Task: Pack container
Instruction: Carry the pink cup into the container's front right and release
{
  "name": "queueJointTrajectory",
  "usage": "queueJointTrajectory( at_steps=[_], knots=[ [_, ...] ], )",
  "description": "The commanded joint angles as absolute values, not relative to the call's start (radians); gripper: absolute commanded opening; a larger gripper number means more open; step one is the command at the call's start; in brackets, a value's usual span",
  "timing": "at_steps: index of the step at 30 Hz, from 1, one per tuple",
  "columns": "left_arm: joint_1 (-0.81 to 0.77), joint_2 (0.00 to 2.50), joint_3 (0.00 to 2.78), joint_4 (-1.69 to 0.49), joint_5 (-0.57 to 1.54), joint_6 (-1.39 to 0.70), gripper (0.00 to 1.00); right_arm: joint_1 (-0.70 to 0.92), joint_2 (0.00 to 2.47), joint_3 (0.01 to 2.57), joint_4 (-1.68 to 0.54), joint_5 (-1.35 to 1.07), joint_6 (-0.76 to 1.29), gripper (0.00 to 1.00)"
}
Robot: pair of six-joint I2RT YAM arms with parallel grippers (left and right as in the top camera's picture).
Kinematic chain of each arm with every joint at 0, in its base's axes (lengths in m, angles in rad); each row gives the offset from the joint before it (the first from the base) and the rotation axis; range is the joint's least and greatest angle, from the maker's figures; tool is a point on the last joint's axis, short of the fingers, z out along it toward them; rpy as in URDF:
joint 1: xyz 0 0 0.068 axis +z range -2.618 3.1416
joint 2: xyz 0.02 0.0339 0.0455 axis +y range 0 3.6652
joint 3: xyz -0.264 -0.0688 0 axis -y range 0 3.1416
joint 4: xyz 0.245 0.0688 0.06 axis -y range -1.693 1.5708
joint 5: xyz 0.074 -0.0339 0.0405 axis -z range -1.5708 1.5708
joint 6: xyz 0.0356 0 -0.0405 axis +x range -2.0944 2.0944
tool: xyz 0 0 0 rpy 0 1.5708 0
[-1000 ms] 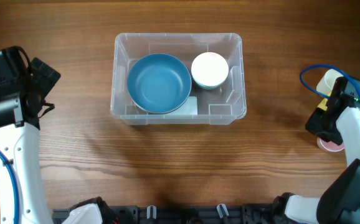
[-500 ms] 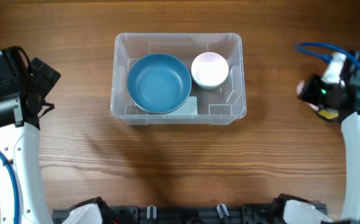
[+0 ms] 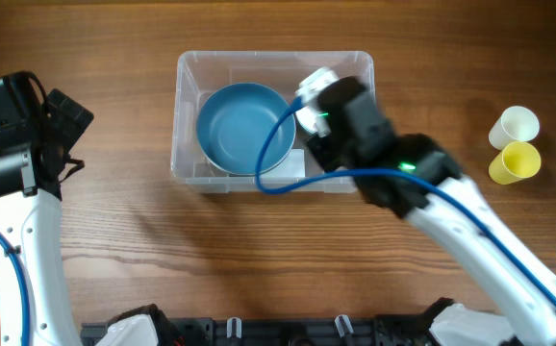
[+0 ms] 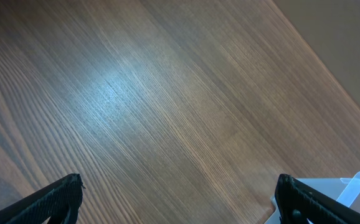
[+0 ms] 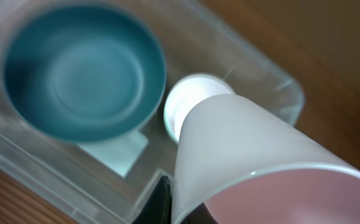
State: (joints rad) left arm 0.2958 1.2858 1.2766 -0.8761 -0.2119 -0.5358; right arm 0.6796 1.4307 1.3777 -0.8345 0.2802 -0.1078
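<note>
The large clear rectangular plastic container (image 3: pixel 187 125) sits mid-table on the wooden table (image 3: pixel 259 259), its rounded corners and moulded ribs showing. Inside are a round blue bowl (image 3: pixel 244 130) and a small white bowl (image 5: pixel 195 106). Above its right half, the right gripper (image 3: pixel 328 104) clamps a pale pink plastic cup (image 5: pixel 242 149). The left gripper (image 4: pixel 176 190), at the table's left side, gapes wide and empty.

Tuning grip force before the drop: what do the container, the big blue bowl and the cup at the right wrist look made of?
Container: clear, glossy rigid plastic, see-through walls with moulded ribs. Blue bowl: opaque, smooth satin; plastic or glazed ceramic, unclear. Pink cup: thin-walled, smooth, probably plastic.
</note>
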Motion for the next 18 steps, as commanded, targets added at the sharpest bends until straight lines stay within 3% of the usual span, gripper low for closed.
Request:
queueJointTrajectory(
  at_steps=[1, 11, 18],
  knots=[
    [0.300, 1.289, 1.285, -0.877, -0.207, -0.531, 1.00, 0.701, 1.539, 1.393, -0.878, 0.384, -0.099, 0.04],
    [0.300, 1.289, 1.285, -0.877, -0.207, -0.531, 1.00, 0.693, 1.597, 1.393, -0.910, 0.094, 0.038, 0.04],
    [0.300, 1.289, 1.285, -0.877, -0.207, -0.531, 1.00, 0.671, 1.647, 1.393, -0.934, 0.090, 0.136, 0.05]
  ],
)
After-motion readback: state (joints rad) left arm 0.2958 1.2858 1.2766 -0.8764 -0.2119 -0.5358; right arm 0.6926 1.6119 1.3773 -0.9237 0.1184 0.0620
